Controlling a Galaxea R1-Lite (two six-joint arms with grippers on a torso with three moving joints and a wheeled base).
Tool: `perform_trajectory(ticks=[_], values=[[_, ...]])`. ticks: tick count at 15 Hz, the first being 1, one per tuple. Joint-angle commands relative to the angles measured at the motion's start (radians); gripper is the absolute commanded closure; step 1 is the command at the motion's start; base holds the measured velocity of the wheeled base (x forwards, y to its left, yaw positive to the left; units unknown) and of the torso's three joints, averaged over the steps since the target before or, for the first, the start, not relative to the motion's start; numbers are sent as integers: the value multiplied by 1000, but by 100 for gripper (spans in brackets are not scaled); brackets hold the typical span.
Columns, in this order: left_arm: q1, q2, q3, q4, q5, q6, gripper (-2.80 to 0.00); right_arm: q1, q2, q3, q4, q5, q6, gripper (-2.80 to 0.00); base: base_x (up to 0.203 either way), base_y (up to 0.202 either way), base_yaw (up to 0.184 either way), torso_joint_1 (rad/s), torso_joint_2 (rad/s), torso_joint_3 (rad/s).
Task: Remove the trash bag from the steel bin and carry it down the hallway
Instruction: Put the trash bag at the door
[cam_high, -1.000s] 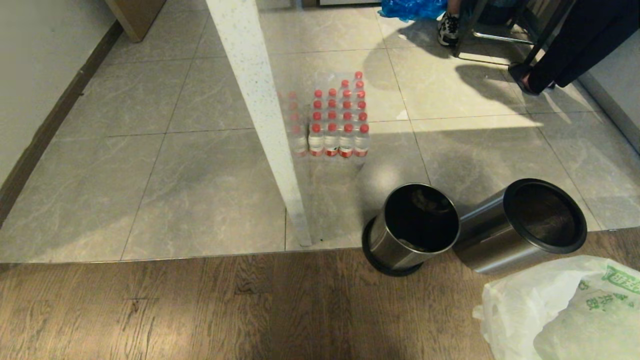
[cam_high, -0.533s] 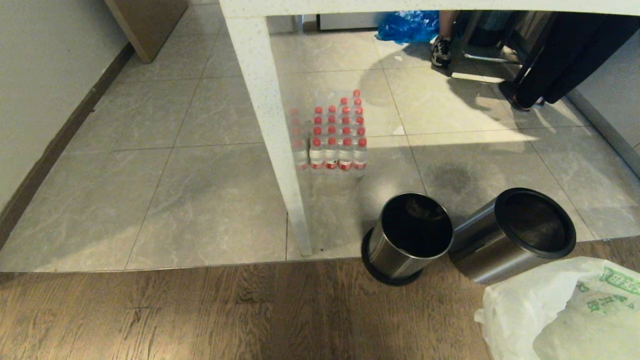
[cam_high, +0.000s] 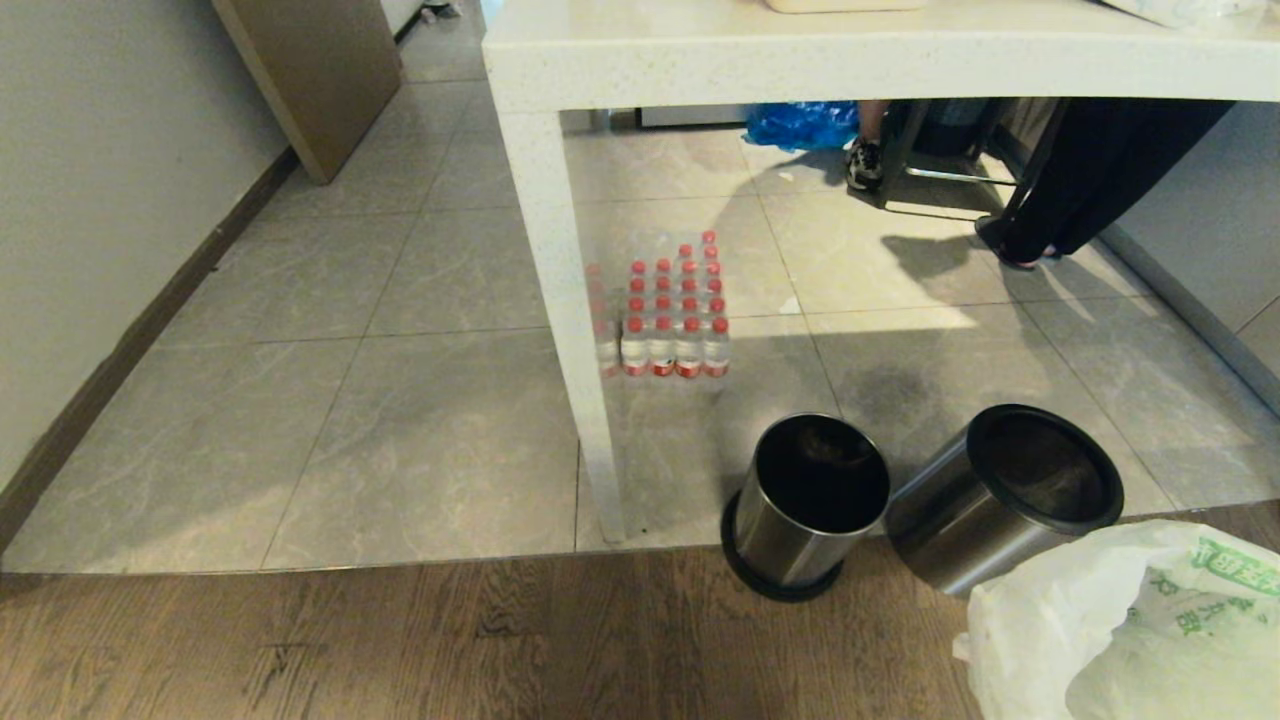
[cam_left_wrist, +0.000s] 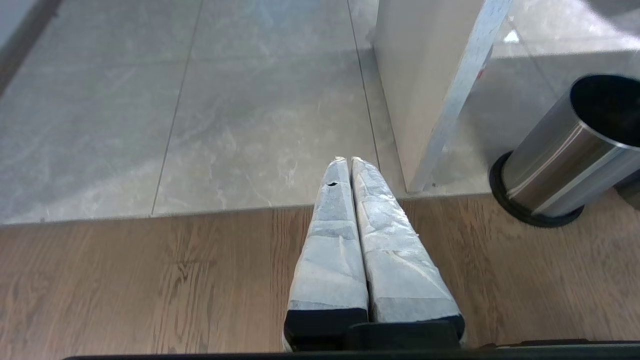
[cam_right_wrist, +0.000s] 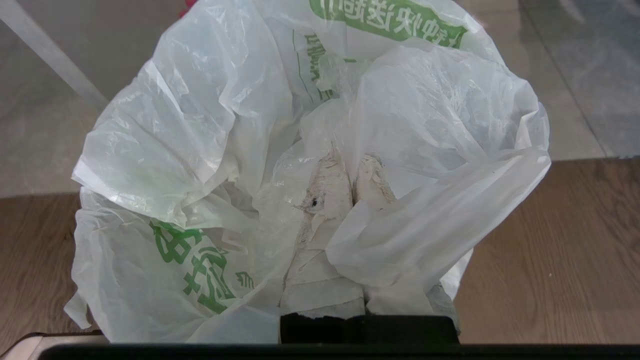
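- Your right hand (cam_right_wrist: 350, 175) is clamped on a fold of the trash bag (cam_right_wrist: 210, 150), which drapes loose around its fingers.
- The bag is out of the steel bin (cam_high: 1000, 500) and hangs over the wood floor, near the bin.
- Your left hand (cam_left_wrist: 347, 165) is closed on nothing.
- Risk: thin film held by one pinch may slip or tear under a swing.
- Risk: the bench leg (cam_high: 580, 350) and the second bin (cam_high: 800, 510) are close; a careless turn could snag the bag.

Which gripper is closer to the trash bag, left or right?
Right. The right gripper is shut on the trash bag, wrapped in its plastic; the left gripper hangs shut over the wood floor, holding nothing.
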Motion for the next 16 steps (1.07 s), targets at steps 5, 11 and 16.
perform_trajectory(ticks=[5,11,16], values=[[0,0,0,0,0,0,0,0,2,1,0,0,0,0,0,0,0,4,0,204],[0,0,0,-2,0,0,0,0,2,1,0,0,1,0,0,0,0,0,3,202],[0,0,0,0,0,0,0,0,2,1,0,0,0,0,0,0,0,2,1,206]])
